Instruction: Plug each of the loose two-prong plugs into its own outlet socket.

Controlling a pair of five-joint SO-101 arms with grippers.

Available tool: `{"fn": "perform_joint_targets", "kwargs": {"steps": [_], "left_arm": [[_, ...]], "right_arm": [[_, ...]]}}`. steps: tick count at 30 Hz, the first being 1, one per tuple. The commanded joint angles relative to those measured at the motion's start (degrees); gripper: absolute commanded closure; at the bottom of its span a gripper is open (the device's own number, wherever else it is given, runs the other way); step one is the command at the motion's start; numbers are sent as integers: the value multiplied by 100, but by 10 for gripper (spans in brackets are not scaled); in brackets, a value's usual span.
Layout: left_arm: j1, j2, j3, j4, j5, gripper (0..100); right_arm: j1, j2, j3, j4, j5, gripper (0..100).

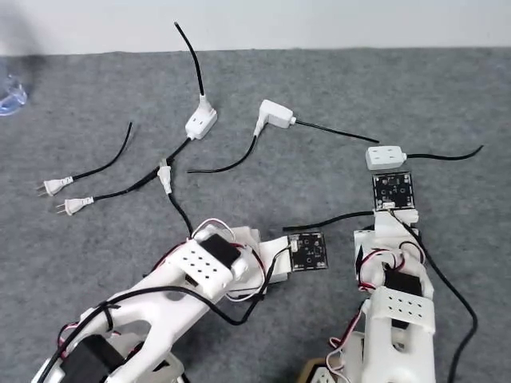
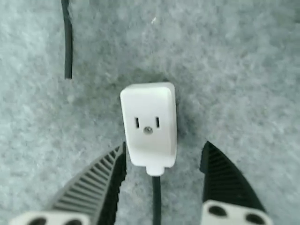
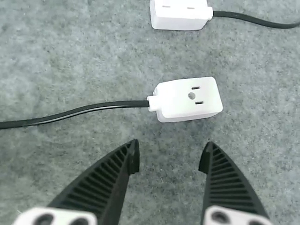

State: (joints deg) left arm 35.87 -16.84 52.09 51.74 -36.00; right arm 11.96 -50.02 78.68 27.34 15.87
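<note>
left hand (image 2: 164,152): wide open, grips nothing, fingers straddle cord end of white socket (image 2: 149,124) lying on counter (image 1: 447,88). right hand (image 3: 171,145): wide open, empty, just short of second socket (image 3: 186,99). high view, i count 3 outlet sockets (image 1: 200,122); 2 loose plugs (image 1: 53,187) far left, unplugged.

Bright, even, diffuse lighting, faint soft shadows hugging objects
</note>
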Motion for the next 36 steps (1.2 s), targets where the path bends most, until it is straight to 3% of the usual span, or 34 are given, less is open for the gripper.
{"fn": "perform_joint_targets", "kwargs": {"steps": [1,5,12,23,36], "left_arm": [[35,-176,110,-369,26,757],[325,105,374,-563,26,757],[316,721,-251,-202,176,757],[343,1881,-1393,862,167,758],[316,1916,-1446,914,167,758]], "right_arm": [[-31,-75,-141,-13,79,772],[-31,-75,-141,-13,79,772],[-22,-75,-141,-13,79,772],[-13,-75,-149,-13,79,772],[-13,-84,-149,-13,79,772]]}}
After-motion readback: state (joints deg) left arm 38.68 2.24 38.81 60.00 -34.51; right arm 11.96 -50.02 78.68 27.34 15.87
